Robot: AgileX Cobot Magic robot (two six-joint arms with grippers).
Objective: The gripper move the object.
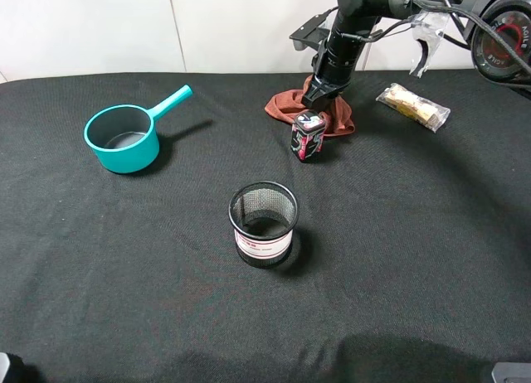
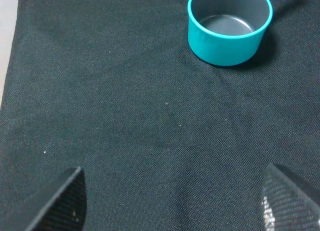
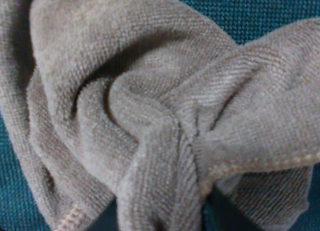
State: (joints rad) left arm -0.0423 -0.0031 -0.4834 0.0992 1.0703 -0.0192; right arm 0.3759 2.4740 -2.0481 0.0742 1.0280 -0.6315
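Note:
A crumpled red-brown towel (image 1: 283, 106) lies at the back centre of the black cloth table (image 1: 398, 259). My right gripper (image 1: 319, 95) is down on it from above. In the right wrist view the towel (image 3: 150, 91) fills the picture, and a bunched fold runs between the two dark fingertips (image 3: 106, 220) at the edge, and the gripper is slightly open and opening. My left gripper (image 2: 172, 206) is open and empty, well above bare table, some way from a teal saucepan (image 2: 230, 28).
The teal saucepan (image 1: 122, 138) stands at the left. A small pink and black box (image 1: 308, 135) stands just in front of the towel. A black mesh cup (image 1: 263, 224) stands at the centre. A clear snack packet (image 1: 412, 106) lies at the back right.

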